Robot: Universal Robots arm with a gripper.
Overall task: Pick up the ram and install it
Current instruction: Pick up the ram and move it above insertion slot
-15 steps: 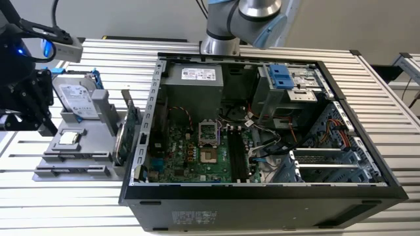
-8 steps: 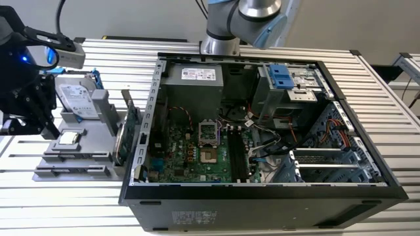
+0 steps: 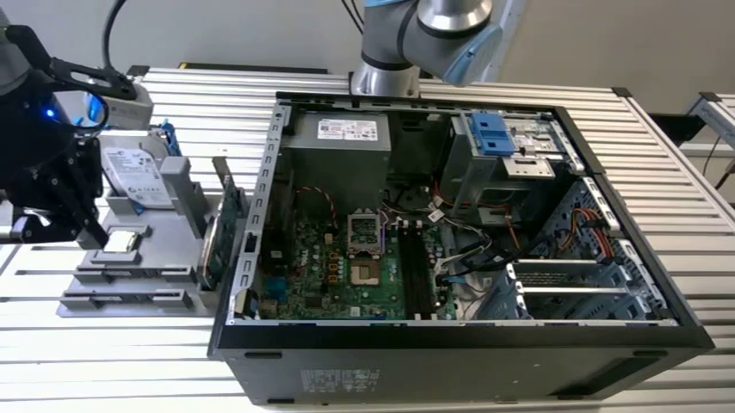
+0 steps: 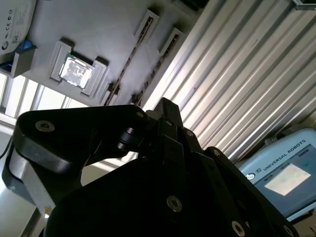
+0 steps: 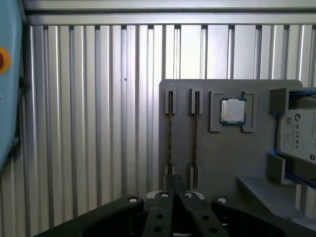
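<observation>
The claw (image 5: 173, 181) hangs over a grey tray (image 5: 217, 163), clenched, with nothing between its jaws. Closest to it, just past its tips, is the ram (image 5: 170, 131). It is a thin stick standing on edge in a tray slot, so from here it is little more than a dark line. A second stick (image 5: 195, 131) stands parallel in the neighbouring slot, a touch farther off the claw's centreline. Beyond both lies a square silver chip (image 5: 232, 110) in its own recess, and past that a hard drive (image 5: 297, 133) sits in a holder. The tray rests on the ribbed metal counter (image 5: 98, 123). Well away from the claw stands the open computer case (image 3: 460, 361), whose long memory sockets (image 3: 414, 267) look unfilled.

I'd judge this to be the approach to the pick. Doing it well means spreading the jaws just enough to straddle one stick and squaring them to its flat faces. The claw should be centred along the stick's length and descend straight, so the neighbour isn't nudged. Lifting in line with the slot should keep the thin board from binding or bending.
</observation>
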